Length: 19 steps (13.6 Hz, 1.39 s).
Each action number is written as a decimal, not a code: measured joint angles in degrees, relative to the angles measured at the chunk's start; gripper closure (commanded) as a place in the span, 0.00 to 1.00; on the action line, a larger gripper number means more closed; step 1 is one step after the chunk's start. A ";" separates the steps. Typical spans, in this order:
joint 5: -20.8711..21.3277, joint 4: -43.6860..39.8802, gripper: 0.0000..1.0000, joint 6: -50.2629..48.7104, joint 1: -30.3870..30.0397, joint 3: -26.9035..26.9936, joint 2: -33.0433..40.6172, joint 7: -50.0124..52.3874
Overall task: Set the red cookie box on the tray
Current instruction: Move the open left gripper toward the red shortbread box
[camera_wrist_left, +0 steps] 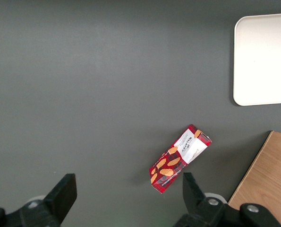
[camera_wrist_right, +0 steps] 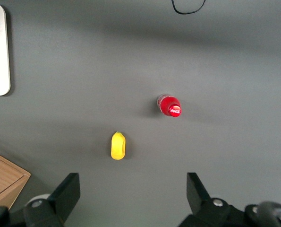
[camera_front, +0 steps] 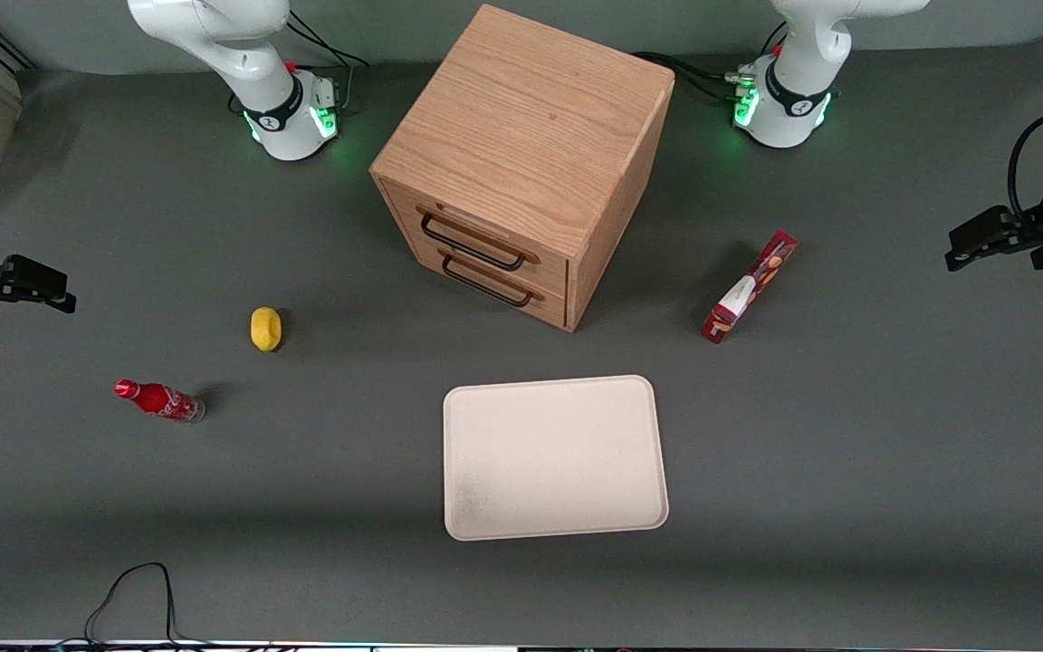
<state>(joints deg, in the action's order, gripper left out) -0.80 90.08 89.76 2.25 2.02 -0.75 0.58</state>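
Red cookie box point(camera_front: 750, 287) flat on the counter point(camera_front: 847, 435), off the tray point(camera_front: 485, 417); claw point(camera_wrist_left: 126, 194) spread wide, empty, above it.
Box long axis diagonal: one end aims at the tray's corner nearest the cabinet point(camera_front: 521, 118), the other at the working arm's base. One box, one tray. Only the left wrist view shows the cookie print close; only the front and right wrist views show one bottle point(camera_front: 159, 400) and one yellow object point(camera_front: 265, 328).

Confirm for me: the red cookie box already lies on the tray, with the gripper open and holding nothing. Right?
Not quite. In the front view the red cookie box lies on the table beside the wooden cabinet, apart from the tray, which holds nothing. The gripper hangs toward the working arm's end of the table, jaws open and holding nothing.
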 measured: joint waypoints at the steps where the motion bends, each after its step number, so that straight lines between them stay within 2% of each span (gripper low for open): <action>1: 0.00 0.00 0.00 0.00 0.00 0.00 0.00 0.00; 8: -0.15 0.17 0.00 -0.38 0.32 -0.43 -0.01 -0.14; 13: -0.22 1.89 0.00 -1.78 5.51 -1.29 0.86 -2.03; 16: -0.22 8.00 0.00 -0.99 8.00 -1.44 5.20 -1.73; 19: -0.29 19.70 0.00 4.55 8.58 -3.19 13.42 -0.13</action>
<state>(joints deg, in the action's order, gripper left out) -1.08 109.78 94.31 10.83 -1.17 12.68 0.45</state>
